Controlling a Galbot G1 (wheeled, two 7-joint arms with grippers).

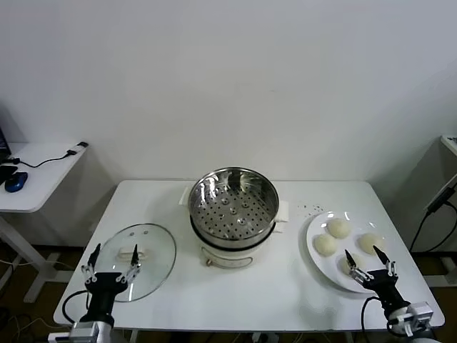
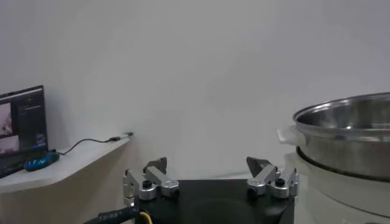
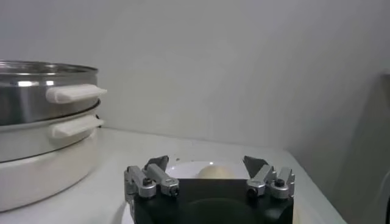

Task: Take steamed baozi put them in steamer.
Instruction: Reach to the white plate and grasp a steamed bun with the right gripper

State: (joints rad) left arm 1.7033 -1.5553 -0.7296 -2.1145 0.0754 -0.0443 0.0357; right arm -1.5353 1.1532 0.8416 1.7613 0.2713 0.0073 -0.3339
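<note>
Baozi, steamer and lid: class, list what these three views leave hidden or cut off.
- Fourth baozi: head view, partly hidden behind the right pincer.
- Baozi in the right wrist view: only one top shows above the pincer body.
- Steamer: cut off by the frame edge in the left wrist view, tray unseen.
- Glass lid: near part covered by the left pincer in the head view.

each arm is ending in a black block, the left claw (image 1: 111,263) and right claw (image 1: 370,264) carrying dark pointed fingers on silver-grey metal knuckles with black screws, while a yellow and black cable is showing beside the left mount.
</note>
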